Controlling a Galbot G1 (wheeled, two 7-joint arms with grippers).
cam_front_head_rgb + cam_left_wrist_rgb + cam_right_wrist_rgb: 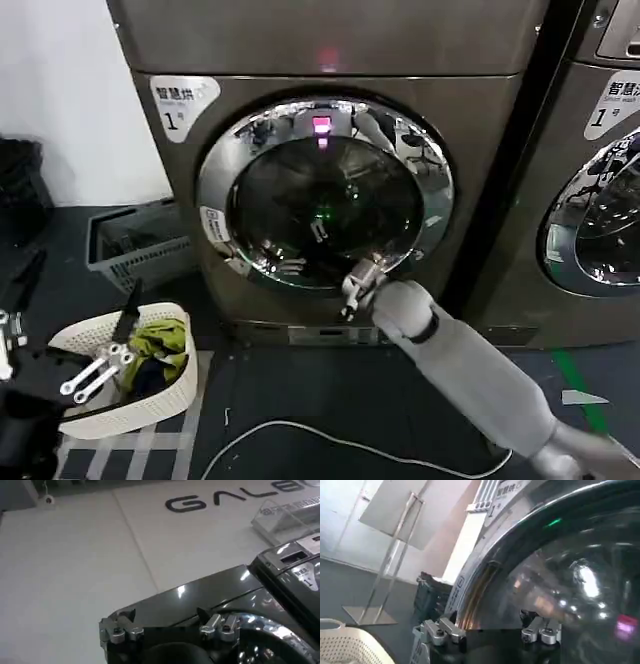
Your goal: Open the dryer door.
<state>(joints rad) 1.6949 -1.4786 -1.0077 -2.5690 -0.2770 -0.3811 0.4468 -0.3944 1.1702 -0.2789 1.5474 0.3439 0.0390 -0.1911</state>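
Head view shows clothes in a white basket (150, 385), open left gripper (95, 372) beside, open right gripper (358, 285) at the door (325, 195).

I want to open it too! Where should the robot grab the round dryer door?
Probably the dryer door by its chrome ring's left edge, reaching in from the front. The right tool is at the door already; a pull recess appears to show at the ring's left edge.

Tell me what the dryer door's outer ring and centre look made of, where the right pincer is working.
The dryer door has an outer ring that looks like chrome-finished metal or plated plastic, mirroring the room. Its centre looks like dark glass, glossy with light glints. The right pincer sits at its lower rim.
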